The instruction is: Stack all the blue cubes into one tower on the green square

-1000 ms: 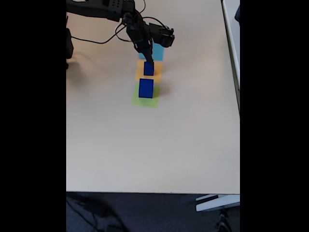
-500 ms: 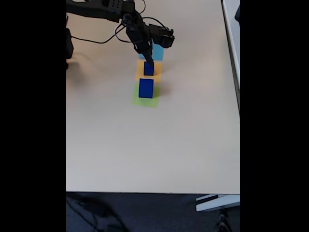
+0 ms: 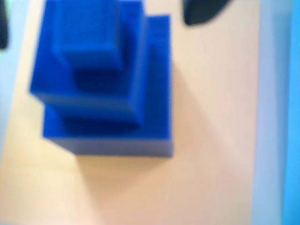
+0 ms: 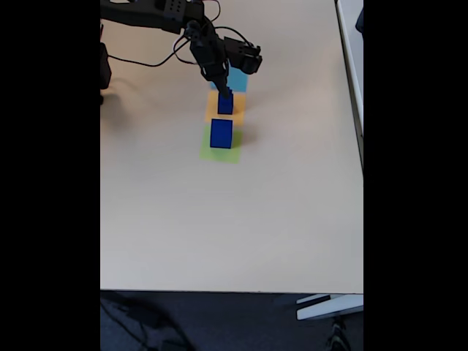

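Note:
In the wrist view a stepped stack of blue cubes [image 3: 108,131] stands on the orange square [image 3: 211,140], with smaller cubes [image 3: 89,33] on top. My gripper [image 3: 101,26] hangs just above it. A dark finger [image 3: 206,9] shows at the top edge and another at the left edge, both clear of the top cube, so the gripper is open. In the fixed view the gripper [image 4: 224,91] is over this small stack [image 4: 225,103]. A larger blue cube [image 4: 221,133] sits alone on the green square [image 4: 219,152], just in front of it.
A flat light-blue square [image 4: 237,79] lies behind the orange square [image 4: 213,110], partly under the arm. Cables trail at the table's back left. Wide bare tabletop [image 4: 219,219] stretches toward the front edge and to the right.
The gripper has stayed just above the small stack on the orange square. The cubes have not moved.

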{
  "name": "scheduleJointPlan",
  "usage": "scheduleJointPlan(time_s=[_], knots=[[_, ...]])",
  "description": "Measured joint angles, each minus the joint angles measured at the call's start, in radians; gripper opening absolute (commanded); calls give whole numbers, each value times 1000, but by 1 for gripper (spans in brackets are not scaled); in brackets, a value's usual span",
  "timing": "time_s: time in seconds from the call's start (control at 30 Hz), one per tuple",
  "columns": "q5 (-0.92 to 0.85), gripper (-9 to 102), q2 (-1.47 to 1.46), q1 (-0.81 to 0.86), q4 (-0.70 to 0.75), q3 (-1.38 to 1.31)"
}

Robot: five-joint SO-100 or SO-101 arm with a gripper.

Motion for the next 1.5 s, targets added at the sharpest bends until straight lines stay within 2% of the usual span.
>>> scheduleJointPlan(time_s=[0.6, 1.5], knots=[[-18, 18, 0, 14, 54, -38], [-18, 16, -35, 14, 54, -58]])
